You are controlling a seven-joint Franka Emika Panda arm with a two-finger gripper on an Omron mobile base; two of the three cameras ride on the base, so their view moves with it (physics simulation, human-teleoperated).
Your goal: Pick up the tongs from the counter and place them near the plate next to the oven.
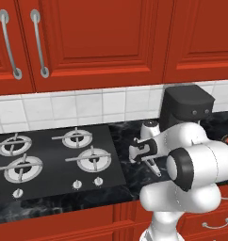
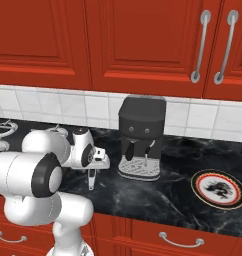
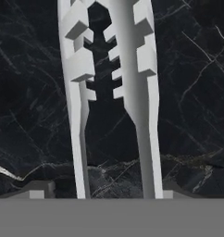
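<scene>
Tongs (image 3: 115, 92) were seen lying on the counter (image 3: 192, 92), between the hob (image 1: 54, 160) and the coffee machine (image 2: 140, 142). The gripper (image 2: 95, 159) was lowered over them, presumably for a grasp; whether the jaws were clenched could not be told. The plate (image 2: 218, 188) stood well apart.

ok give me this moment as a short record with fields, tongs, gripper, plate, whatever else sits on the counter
tongs: slim silver-grey metal tongs lying on the glossy black marble counter, toothed arms spread
gripper: two-finger gripper low over the tongs, one tip outside each arm, jaws part open, no grip visible yet
plate: small round plate with red-orange rim on the counter, to the right of the black coffee machine
hob: matte black gas hob to the left of the tongs
task state: tongs not yet lifted
</scene>
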